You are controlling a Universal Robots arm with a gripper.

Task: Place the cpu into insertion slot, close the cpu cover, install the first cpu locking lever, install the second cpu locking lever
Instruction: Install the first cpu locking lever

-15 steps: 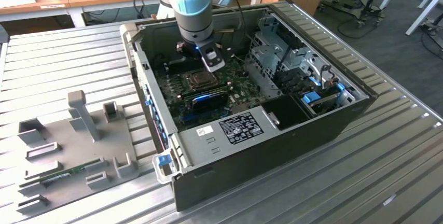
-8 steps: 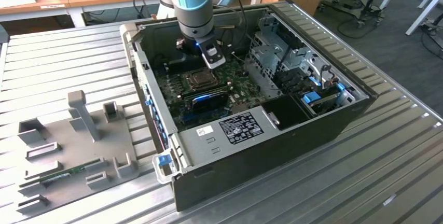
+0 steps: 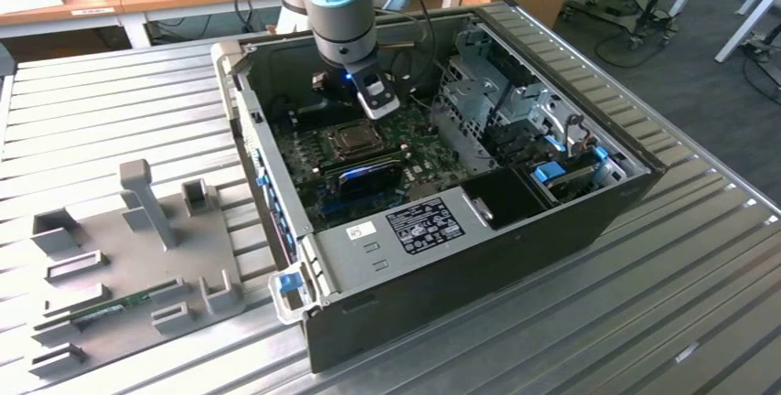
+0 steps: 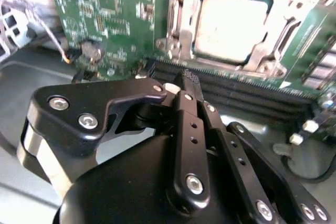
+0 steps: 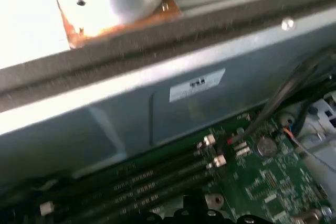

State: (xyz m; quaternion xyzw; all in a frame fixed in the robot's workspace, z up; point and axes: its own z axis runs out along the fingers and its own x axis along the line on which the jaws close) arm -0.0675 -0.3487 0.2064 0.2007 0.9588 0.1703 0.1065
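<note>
I saw the cpu (image 4: 228, 27) seated in the insertion slot (image 4: 181, 35), cpu cover (image 4: 261, 56) down over it. My hand (image 4: 186, 80) hovered beside, fingers together, empty. Levers looked like the step in hand; careful alignment needed.

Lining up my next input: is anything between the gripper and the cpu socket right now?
Nothing visible. In the second wrist view the gripper hangs over the memory slots, with the cpu already seated in the insertion slot just past them, and open space between.
</note>
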